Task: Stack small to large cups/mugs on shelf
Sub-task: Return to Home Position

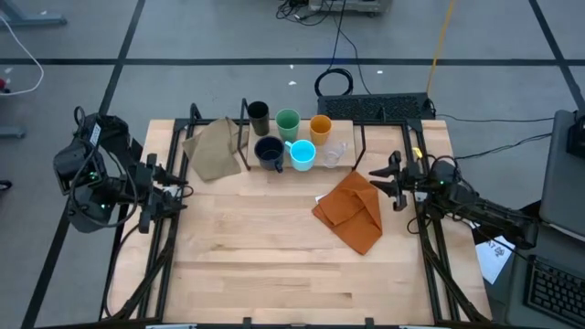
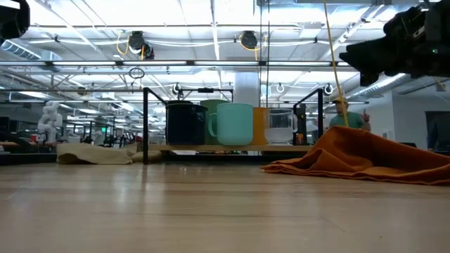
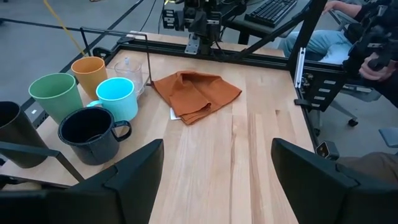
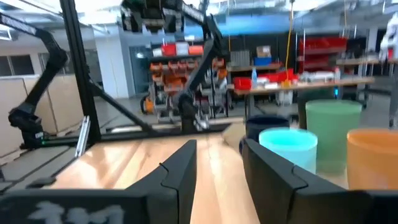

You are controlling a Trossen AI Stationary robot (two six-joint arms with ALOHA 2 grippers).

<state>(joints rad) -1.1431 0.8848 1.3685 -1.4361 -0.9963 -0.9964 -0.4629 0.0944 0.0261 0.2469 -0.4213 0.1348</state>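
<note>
Six cups stand upright side by side on the shelf (image 1: 355,151) at the table's far middle. The back row holds a black cup (image 1: 259,113), a green cup (image 1: 287,122) and an orange cup (image 1: 320,127). The front row holds a navy mug (image 1: 269,152), a light blue mug (image 1: 303,153) and a clear cup (image 1: 336,153). My left gripper (image 1: 174,187) hovers open at the table's left edge with nothing between its fingers (image 3: 214,180). My right gripper (image 1: 384,178) hangs at the right edge, narrowly open and empty (image 4: 219,168), pointing level toward the cups.
An orange cloth (image 1: 352,210) lies crumpled on the table in front of the shelf, toward the right. A tan cloth (image 1: 213,148) lies left of the shelf. Black frame rails run along both table sides. A person (image 3: 373,50) sits beyond the right edge.
</note>
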